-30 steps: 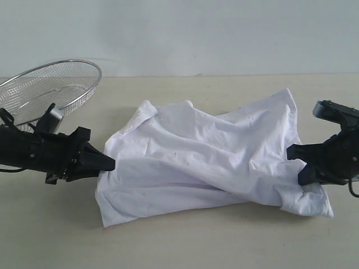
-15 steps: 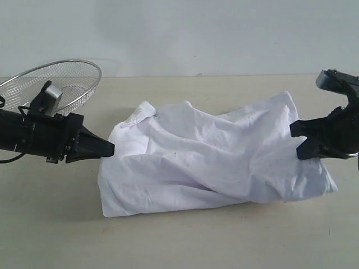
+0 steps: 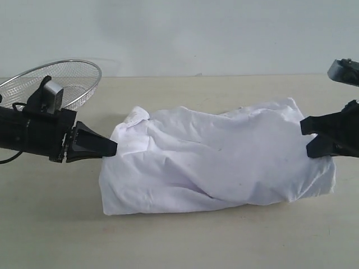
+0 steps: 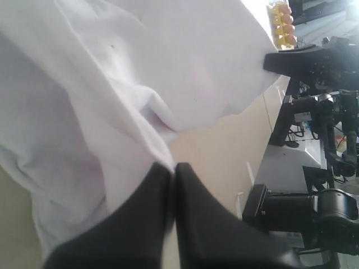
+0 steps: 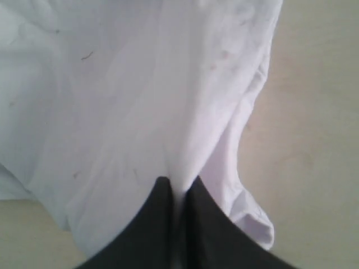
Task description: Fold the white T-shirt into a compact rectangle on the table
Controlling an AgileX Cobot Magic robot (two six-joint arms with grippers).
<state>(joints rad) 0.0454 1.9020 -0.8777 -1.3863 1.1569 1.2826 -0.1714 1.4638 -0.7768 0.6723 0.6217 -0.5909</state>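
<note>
The left gripper (image 4: 171, 174) is clamped shut on one end of the white T-shirt (image 3: 224, 162), the right gripper (image 5: 178, 189) on the other; the wrinkled shirt is stretched between them, its lower edge laid on the table (image 3: 185, 246)

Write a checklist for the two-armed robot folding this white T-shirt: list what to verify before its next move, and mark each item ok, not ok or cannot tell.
1. The left gripper is shut on one end of the white T-shirt: ok.
2. The right gripper is shut on the opposite end: ok.
3. The shirt lies smooth enough to fold: not ok, it is bunched and wrinkled.
4. Which part of the shirt each gripper holds: cannot tell.
5. The wire basket stands apart from the shirt: ok.
6. There is bare table in front of the shirt: ok.
</note>
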